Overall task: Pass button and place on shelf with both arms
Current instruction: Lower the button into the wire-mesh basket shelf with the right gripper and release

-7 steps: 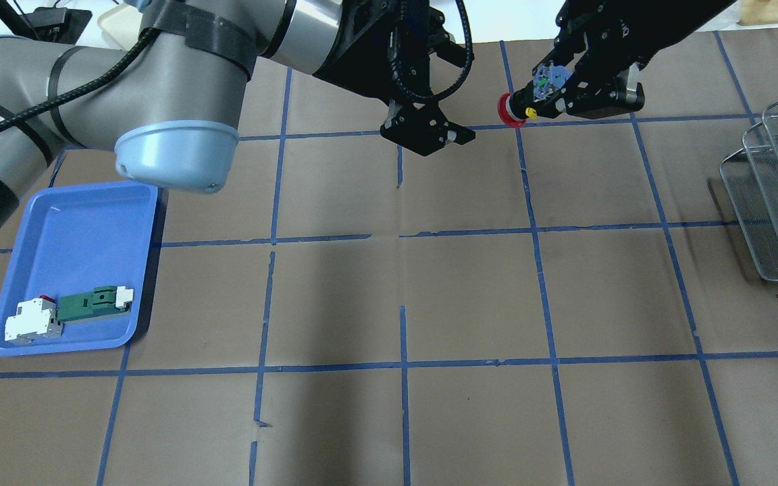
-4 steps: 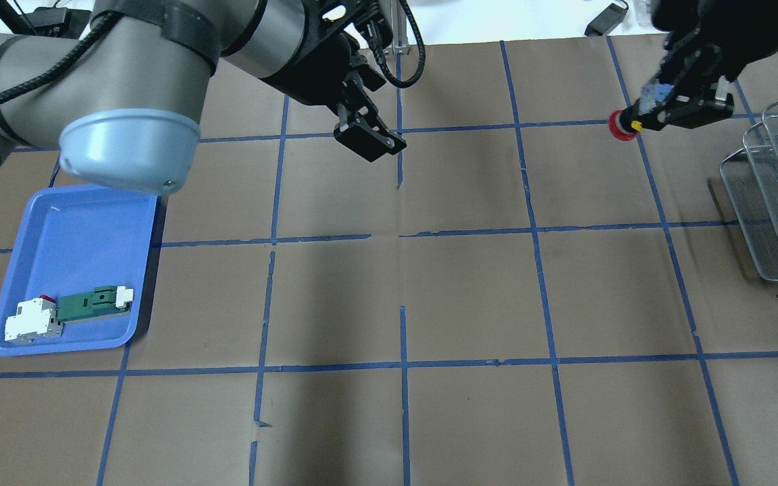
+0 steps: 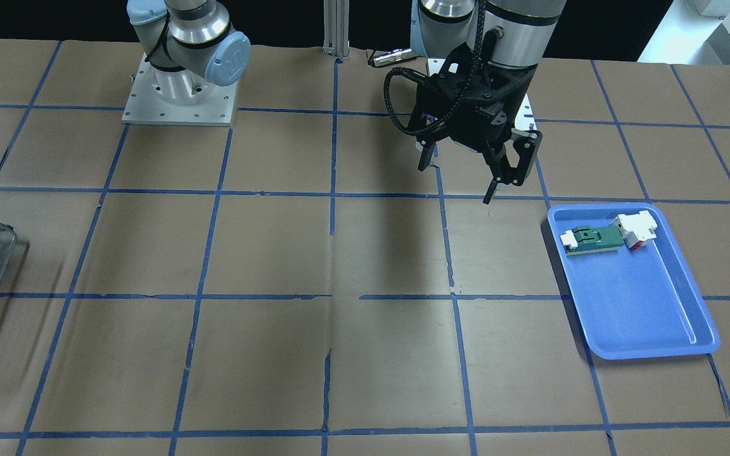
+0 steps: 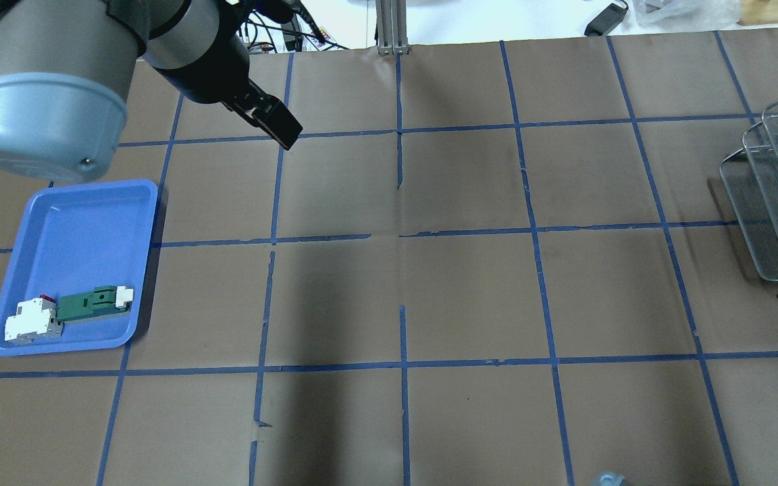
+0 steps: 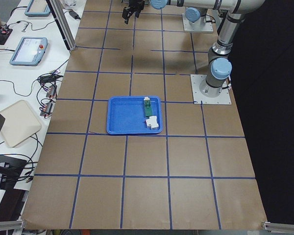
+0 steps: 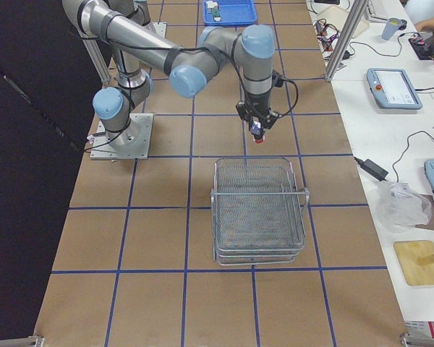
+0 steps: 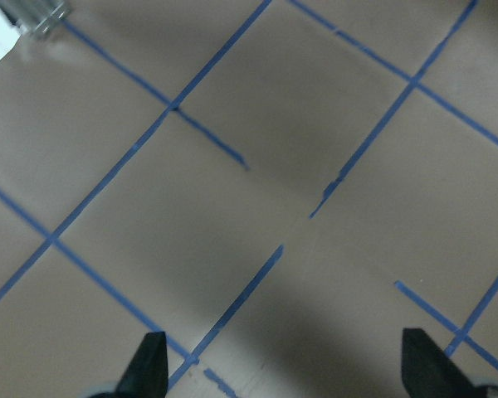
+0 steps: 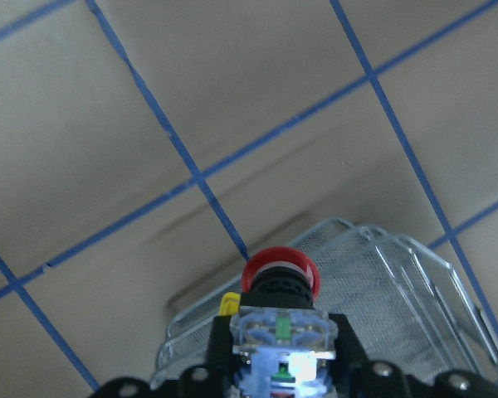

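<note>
**Red-capped button (image 8: 280, 290) over the wire shelf (image 6: 259, 210); left gripper (image 3: 454, 183) slack**

Seen closest from the right wrist view: cap pointing away from the camera, pale base block pinched in the right gripper (image 8: 280, 347), jaws clenched on it, mesh tiers beyond. Placed better by the exterior right view: held up off the wire, above the end of the shelf that faces the table's middle. Cut down in the overhead view to a sliver of red at the right edge, over the top tier, with the gripper itself out of frame. In the front-facing view, only a corner of the shelf at the left edge.

Released and spread, on the left side: two fingertips (image 7: 145, 369) well apart over taped brown paper (image 7: 257, 108) in the left wrist view. Beside it in the front-facing view, a blue tray (image 3: 688, 329) with a green-and-white part (image 3: 590, 239) touching a white-and-red block (image 3: 637, 228), both at the tray's end nearer the robot.
</note>
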### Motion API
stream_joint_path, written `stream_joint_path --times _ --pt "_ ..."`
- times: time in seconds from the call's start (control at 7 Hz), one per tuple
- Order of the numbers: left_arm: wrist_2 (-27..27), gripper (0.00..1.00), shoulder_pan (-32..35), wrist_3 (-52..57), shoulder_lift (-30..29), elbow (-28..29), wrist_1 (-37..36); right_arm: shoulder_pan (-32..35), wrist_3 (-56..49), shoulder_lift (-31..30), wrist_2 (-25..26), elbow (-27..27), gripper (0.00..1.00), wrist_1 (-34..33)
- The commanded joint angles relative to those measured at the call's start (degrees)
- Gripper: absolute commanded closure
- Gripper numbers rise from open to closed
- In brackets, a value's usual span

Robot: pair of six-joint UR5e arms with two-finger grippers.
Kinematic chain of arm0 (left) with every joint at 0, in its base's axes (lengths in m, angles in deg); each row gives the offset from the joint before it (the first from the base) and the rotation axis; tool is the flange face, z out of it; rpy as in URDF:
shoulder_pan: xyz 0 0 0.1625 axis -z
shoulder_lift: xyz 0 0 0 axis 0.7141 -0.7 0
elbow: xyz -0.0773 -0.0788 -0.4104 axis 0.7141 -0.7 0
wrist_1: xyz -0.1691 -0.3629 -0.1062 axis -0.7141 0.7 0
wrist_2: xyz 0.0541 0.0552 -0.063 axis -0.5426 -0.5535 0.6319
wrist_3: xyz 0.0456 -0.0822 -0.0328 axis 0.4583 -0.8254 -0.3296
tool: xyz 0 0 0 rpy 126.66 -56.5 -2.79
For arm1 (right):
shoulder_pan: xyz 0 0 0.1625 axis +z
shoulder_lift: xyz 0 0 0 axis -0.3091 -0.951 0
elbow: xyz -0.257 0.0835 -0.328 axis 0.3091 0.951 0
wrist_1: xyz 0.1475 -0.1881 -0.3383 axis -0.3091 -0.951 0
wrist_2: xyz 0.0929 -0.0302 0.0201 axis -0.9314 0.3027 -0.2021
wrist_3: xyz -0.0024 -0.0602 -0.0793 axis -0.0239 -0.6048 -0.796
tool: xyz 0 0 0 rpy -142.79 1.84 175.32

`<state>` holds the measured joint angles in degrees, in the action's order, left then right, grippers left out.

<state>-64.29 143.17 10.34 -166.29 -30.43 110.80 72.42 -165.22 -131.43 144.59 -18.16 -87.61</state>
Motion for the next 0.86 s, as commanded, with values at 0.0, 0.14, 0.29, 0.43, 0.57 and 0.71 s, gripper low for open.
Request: stream_joint_path --times 0.0,0.14,0.29,0.43,0.57,0.71 --pt "-6.1 0.0 0.1 -15.5 0.6 0.4 1.9 -3.4 -2.3 6.2 0.5 0.1 0.84 -5.5" --pt "-5.7 0.0 0.0 -18.8 0.6 0.3 2.8 -3.4 -2.4 7.0 0.5 -0.4 0.71 -5.5" --pt "-5.6 0.0 0.2 -23.1 0.2 0.2 3.5 -3.6 -2.5 7.1 0.5 -0.4 0.48 -5.4" --pt "-4.5 0.0 0.1 -24.8 0.6 0.4 6.2 -3.7 -2.5 7.3 0.4 -0.5 0.17 -5.4" --pt "-4.8 0.0 -0.2 -24.8 0.7 0.4 6.9 -3.7 -1.7 7.1 0.4 -0.5 0.0 -5.2" --pt "-4.5 0.0 -0.2 -24.9 0.7 0.2 6.9 -3.6 -1.5 6.7 0.5 0.1 0.0 -4.9"
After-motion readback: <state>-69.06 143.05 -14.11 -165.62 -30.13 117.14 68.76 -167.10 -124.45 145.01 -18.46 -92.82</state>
